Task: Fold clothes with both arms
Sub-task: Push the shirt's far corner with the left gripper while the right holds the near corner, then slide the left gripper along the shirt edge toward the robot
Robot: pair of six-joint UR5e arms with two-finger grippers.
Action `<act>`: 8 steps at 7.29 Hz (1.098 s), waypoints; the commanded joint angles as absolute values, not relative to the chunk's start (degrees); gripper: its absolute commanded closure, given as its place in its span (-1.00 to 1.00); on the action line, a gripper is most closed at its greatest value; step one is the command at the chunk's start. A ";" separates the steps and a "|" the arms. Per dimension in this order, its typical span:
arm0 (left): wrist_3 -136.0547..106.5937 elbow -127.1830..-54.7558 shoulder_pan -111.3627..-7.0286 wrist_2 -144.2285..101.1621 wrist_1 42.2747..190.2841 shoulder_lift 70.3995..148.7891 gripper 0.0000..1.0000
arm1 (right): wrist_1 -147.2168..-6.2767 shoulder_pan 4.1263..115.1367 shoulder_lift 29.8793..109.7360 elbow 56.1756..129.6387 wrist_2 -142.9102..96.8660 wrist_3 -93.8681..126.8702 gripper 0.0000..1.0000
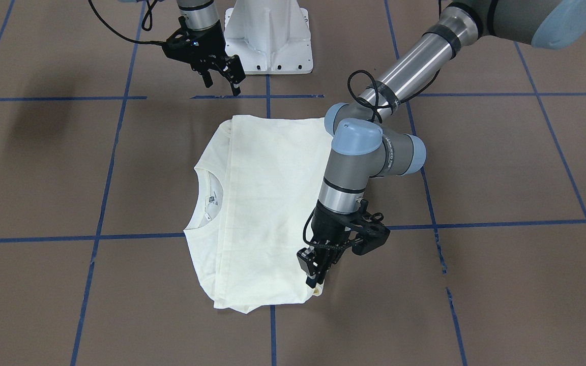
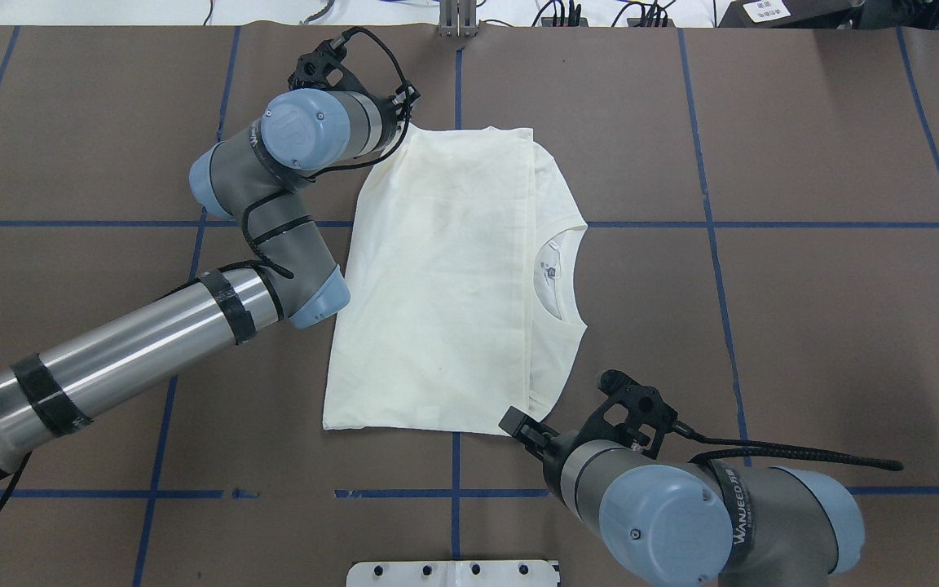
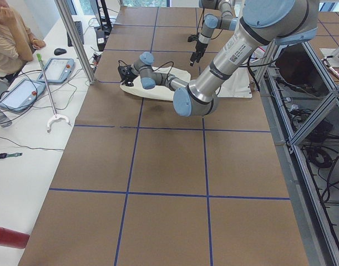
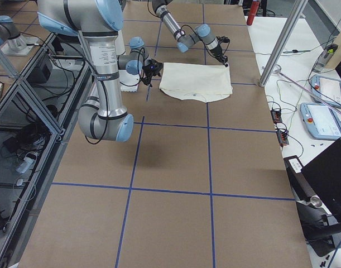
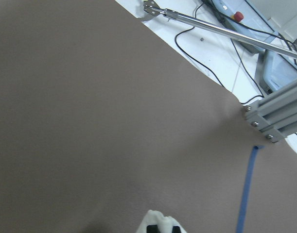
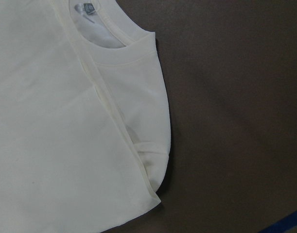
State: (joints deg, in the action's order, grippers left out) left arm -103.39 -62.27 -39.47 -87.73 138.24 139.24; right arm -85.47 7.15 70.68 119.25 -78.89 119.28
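"WANJEED", white letters on black strap (image 2: 742, 507), right arm (image 2: 665, 514) wrist.

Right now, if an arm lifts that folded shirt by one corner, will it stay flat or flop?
Probably floppy: the shirt is thin cloth in soft folded layers, so it should droop and may unfold. Likely light. Pushed, it would probably bunch up.

Cream T-shirt (image 1: 267, 203), brown table (image 1: 501, 168) — blue gridlines (image 1: 501, 222)
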 commanded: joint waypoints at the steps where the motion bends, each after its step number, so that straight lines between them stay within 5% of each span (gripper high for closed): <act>1: -104.07 -79.46 -38.50 -91.23 136.58 127.42 0.21 | -85.43 8.87 67.17 115.34 -78.31 119.44 -1.00; 8: -104.15 -80.42 -36.47 -91.05 136.32 126.04 0.20 | -85.52 10.02 63.54 106.00 -78.40 119.88 -0.63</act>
State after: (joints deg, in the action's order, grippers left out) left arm -104.15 -80.43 -36.58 -91.08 136.35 126.07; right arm -85.49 9.96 63.60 106.67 -78.35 119.91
